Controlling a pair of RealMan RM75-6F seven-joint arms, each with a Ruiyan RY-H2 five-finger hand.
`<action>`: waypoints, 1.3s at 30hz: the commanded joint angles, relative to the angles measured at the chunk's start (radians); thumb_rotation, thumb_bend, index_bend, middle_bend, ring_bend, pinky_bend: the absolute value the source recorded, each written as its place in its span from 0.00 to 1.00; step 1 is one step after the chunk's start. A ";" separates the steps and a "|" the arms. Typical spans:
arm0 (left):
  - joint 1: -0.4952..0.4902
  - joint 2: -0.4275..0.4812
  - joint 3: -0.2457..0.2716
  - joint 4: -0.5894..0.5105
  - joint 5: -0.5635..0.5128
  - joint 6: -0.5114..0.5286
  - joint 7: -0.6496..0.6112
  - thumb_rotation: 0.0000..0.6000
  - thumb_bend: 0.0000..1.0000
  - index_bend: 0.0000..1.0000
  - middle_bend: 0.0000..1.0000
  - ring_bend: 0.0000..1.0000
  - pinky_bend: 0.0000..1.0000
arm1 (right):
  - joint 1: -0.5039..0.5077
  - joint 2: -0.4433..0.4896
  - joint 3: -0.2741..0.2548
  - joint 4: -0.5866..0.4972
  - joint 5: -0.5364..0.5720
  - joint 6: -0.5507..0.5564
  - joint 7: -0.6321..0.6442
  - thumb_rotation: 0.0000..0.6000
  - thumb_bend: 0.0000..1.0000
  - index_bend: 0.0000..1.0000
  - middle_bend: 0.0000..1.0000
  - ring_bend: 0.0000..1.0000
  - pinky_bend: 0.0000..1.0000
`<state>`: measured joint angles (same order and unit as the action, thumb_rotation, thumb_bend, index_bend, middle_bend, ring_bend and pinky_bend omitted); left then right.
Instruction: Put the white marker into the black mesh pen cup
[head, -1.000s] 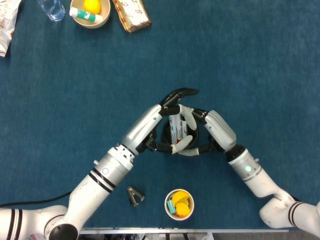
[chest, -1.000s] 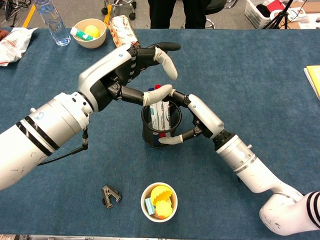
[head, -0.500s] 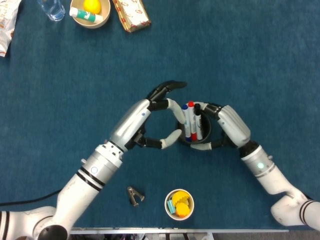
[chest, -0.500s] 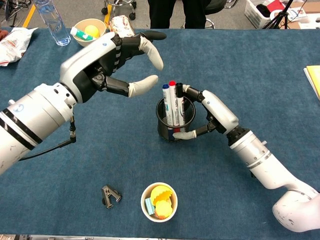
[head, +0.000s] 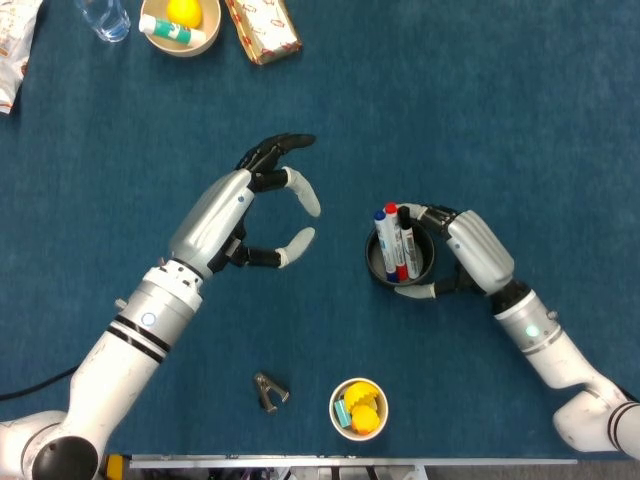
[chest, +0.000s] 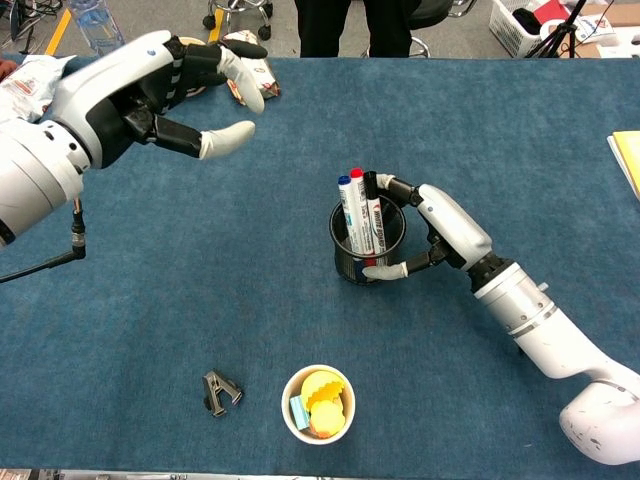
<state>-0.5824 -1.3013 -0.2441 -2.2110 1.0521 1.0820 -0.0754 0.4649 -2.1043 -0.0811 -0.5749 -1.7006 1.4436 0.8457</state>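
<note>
Since the left hand (chest: 165, 95) let go and pulled back up-left of the black mesh pen cup (chest: 366, 245) over the last sec, it now hangs empty w/ fingers spread wide, well apart from the cup. White marker (chest: 357, 212) stands inside the cup among the other capped pens, blue, red & black tips poking above the rim; can't tell which cap is the task's own. Right hand (chest: 440, 235) still wraps the cup's right side, fingers curled on the mesh wall, steadying it. Judging by that, the drop looks done; what's left is prob. releasing the cup. Room: bare blue tabletop (head: 480, 120) all round the cup. Small bowl (chest: 318, 403) of yellow bits sits near below it, black clip (chest: 221, 391) left of that.
</note>
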 joint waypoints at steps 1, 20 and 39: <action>0.001 0.004 0.001 -0.001 0.002 -0.001 -0.004 1.00 0.35 0.50 0.11 0.00 0.02 | 0.003 0.012 -0.013 0.002 -0.012 -0.007 -0.015 1.00 0.00 0.16 0.23 0.23 0.41; 0.045 0.063 0.027 0.014 0.068 0.033 -0.036 1.00 0.35 0.50 0.11 0.00 0.02 | -0.042 0.273 0.026 -0.245 -0.049 0.245 -0.253 1.00 0.00 0.01 0.07 0.03 0.26; 0.180 0.069 0.162 0.433 0.467 0.267 0.160 1.00 0.35 0.45 0.09 0.00 0.03 | -0.164 0.787 0.007 -0.743 -0.049 0.248 -0.853 1.00 0.00 0.22 0.30 0.17 0.27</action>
<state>-0.4196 -1.2255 -0.1044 -1.8200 1.4923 1.3251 0.0474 0.3301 -1.3697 -0.0639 -1.2678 -1.7560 1.6992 0.0442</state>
